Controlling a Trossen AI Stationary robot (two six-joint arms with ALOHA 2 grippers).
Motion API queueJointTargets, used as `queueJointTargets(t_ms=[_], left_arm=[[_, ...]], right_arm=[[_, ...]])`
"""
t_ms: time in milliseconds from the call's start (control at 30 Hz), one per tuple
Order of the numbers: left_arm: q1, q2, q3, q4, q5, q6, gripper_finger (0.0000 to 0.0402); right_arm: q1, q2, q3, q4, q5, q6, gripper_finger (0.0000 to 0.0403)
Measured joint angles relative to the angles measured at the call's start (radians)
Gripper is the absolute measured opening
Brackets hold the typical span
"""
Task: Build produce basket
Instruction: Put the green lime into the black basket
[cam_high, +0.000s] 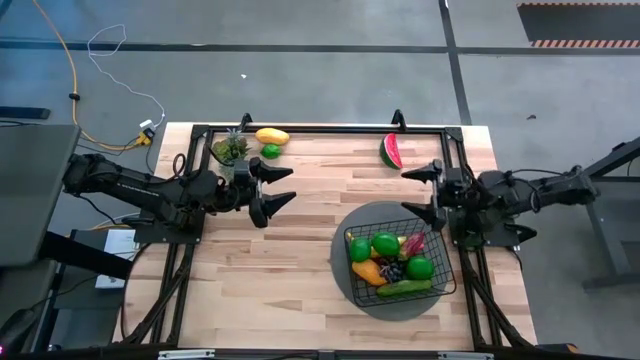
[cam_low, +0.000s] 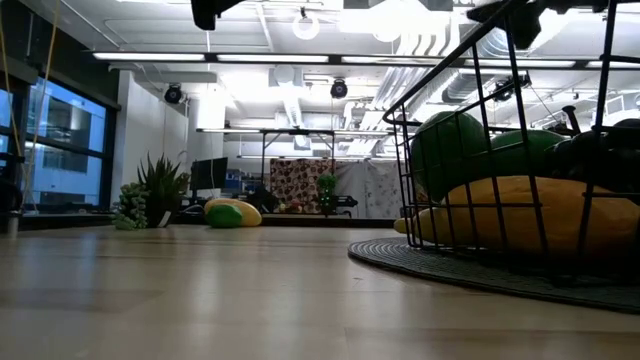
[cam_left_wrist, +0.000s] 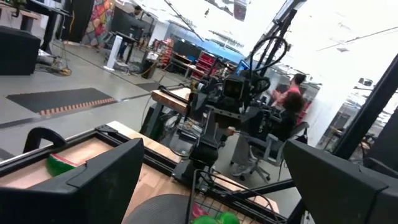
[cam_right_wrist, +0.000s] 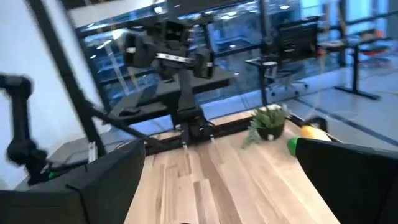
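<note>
The black wire basket (cam_high: 400, 262) stands on a round grey mat (cam_high: 352, 290) at the table's near right. It holds produce: green limes (cam_high: 386, 244), an orange mango (cam_high: 367, 272), dark grapes (cam_high: 390, 268), a cucumber (cam_high: 405, 288) and a dragon fruit (cam_high: 413, 243). A watermelon slice (cam_high: 391, 152) lies at the far edge. A yellow fruit (cam_high: 271, 136) and a green lime (cam_high: 270, 151) lie at the far left. My left gripper (cam_high: 290, 185) hovers open left of centre. My right gripper (cam_high: 406, 192) hovers open just beyond the basket's far rim. Neither holds anything.
A small potted plant (cam_high: 230, 150) stands at the far left by the loose fruit. A black frame rail (cam_high: 330, 128) runs along the table's far edge and down both sides. Bare wood (cam_high: 290, 270) lies between the arms and left of the mat.
</note>
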Motion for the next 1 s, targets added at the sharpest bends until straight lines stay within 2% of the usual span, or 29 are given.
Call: queueJointTargets(t_ms=[233,367,467,567,733,867,1000], left_arm=[[0.0,0.0,0.0,0.0,0.0,0.004,0.0376],[0.0,0.0,0.0,0.0,0.009,0.021,0.0376],[0.0,-0.001,0.0,-0.013,0.018,0.056,0.0376],[0.0,-0.011,0.0,-0.056,0.019,0.085,0.0376],[0.0,-0.038,0.0,-0.104,0.019,0.085,0.0376],[0.0,-0.062,0.0,-0.154,0.019,0.093,0.0376],[0.0,-0.071,0.0,-0.174,0.018,0.093,0.0376]], right_arm=[[-0.177,0.113,0.029,0.004,-0.249,-0.09,0.0399],[-0.248,0.177,0.029,0.022,-0.347,-0.064,0.0399],[-0.27,0.204,0.029,0.118,-0.359,0.042,0.0399],[-0.271,0.206,0.029,0.183,-0.363,0.061,0.0399],[-0.271,0.199,0.029,0.186,-0.363,0.072,0.0399],[-0.271,0.2,0.029,0.185,-0.363,0.181,0.0399],[-0.271,0.2,0.029,0.186,-0.335,0.211,0.0399]])
